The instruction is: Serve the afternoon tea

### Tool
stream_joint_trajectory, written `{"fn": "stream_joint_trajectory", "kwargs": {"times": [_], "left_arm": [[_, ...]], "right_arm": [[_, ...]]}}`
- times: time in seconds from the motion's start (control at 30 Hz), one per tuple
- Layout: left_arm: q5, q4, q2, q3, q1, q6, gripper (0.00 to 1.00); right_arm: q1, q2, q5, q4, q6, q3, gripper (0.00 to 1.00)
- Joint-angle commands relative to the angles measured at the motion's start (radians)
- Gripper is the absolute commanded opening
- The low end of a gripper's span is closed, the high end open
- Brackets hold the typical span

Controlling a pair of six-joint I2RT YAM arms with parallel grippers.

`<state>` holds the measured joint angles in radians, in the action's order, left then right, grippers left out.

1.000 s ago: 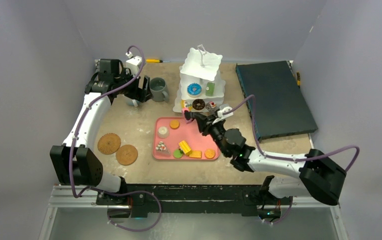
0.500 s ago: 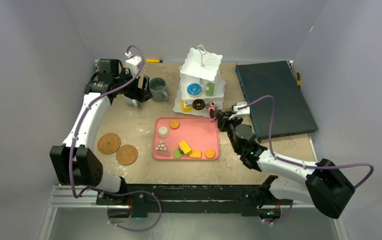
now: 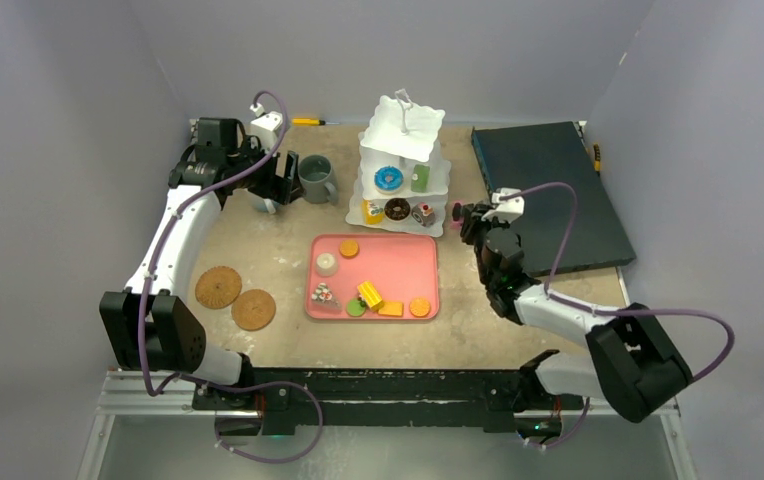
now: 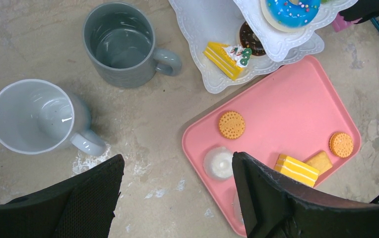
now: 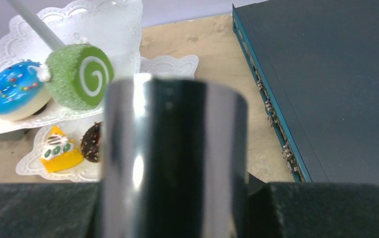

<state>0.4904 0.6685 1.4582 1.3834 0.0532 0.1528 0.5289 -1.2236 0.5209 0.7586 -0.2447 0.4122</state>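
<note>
The white three-tier stand (image 3: 403, 150) at the back holds a blue donut (image 5: 14, 89), a green swirl roll (image 5: 81, 74), a chocolate donut (image 4: 249, 37) and a yellow cake slice (image 4: 224, 57). My right gripper (image 3: 473, 222) is just right of the stand's bottom tier, shut on a shiny metal thing. A small pink piece (image 3: 455, 212) shows at the metal thing's tip. My left gripper (image 4: 177, 198) hangs open over the table between the white mug (image 4: 31, 116) and the pink tray (image 4: 296, 114). The grey mug (image 3: 316, 178) stands beside the stand. Two cork coasters (image 3: 218, 287) (image 3: 254, 309) lie front left.
The pink tray (image 3: 403, 270) carries several pastries, among them a cookie (image 3: 349, 248), a white round piece (image 3: 327, 264) and a yellow cake (image 3: 369, 294). A dark teal flat box (image 3: 548, 195) fills the right back. A yellow-handled tool (image 3: 308, 121) lies by the rear wall.
My right arm has swung right, off the pink tray and round to the right side of the stand, the metal thing still in its grip. The left arm has not moved.
</note>
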Motion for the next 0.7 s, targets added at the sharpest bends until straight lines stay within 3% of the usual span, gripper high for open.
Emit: {"fn": "stream_joint_trajectory", "kwargs": {"times": [0.0,0.67], "left_arm": [[0.022,-0.022,-0.028,0.006,-0.009,0.016,0.79],[0.025,-0.032,-0.011,-0.003,-0.009,0.020,0.79]], "right_arm": [[-0.041,-0.077,-0.074,0.137,0.018,0.089,0.21],[-0.104,-0.316,-0.222,0.282,-0.003,0.217,0.21]]}}
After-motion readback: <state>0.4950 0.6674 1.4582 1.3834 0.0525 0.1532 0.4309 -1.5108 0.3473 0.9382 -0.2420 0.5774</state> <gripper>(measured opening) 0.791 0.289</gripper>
